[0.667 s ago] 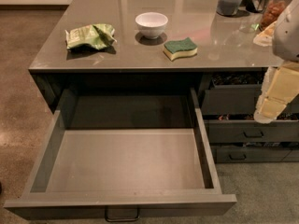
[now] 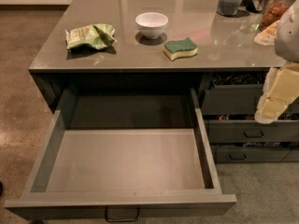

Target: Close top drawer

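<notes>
Cream-coloured plastic at the right edge is taken for the gripper point(image 2: 271, 105), partly cropped; whether it is released or clenched cannot be told. A bowl point(image 2: 152, 24), sponge point(image 2: 180, 48) and crumpled bag point(image 2: 90, 35) are laid on the countertop point(image 2: 196, 8). The top drawer point(image 2: 126, 157) is pulled fully out, lower left of the gripper, apart from it.

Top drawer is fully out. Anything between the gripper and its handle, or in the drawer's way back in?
Nothing visible but the drawer itself. The top drawer holds nothing that shows, and its cavity looks unobstructed. The gripper hangs at the right, before the smaller drawers, apart from the handle, with the open drawer's right side and front between.
</notes>
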Controlling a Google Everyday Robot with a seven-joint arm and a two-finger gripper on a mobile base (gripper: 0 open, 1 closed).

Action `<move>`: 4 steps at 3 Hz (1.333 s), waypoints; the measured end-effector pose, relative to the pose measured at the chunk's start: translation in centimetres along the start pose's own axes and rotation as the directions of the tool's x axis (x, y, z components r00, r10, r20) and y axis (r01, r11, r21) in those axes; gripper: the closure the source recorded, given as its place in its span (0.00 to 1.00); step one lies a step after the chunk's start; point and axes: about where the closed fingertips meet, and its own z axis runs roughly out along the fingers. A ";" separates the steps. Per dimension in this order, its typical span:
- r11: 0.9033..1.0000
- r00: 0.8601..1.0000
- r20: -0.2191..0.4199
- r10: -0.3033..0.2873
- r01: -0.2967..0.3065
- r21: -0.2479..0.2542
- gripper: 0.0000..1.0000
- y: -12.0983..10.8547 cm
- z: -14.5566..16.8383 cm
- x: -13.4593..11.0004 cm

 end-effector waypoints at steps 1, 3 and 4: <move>1.000 0.999 0.038 -0.019 0.019 0.016 0.00 0.8 1.0 -0.1; 1.000 0.996 0.095 0.001 0.000 -0.012 0.00 1.7 8.3 1.5; 0.999 0.993 0.116 0.011 -0.005 -0.053 0.00 2.3 11.3 2.8</move>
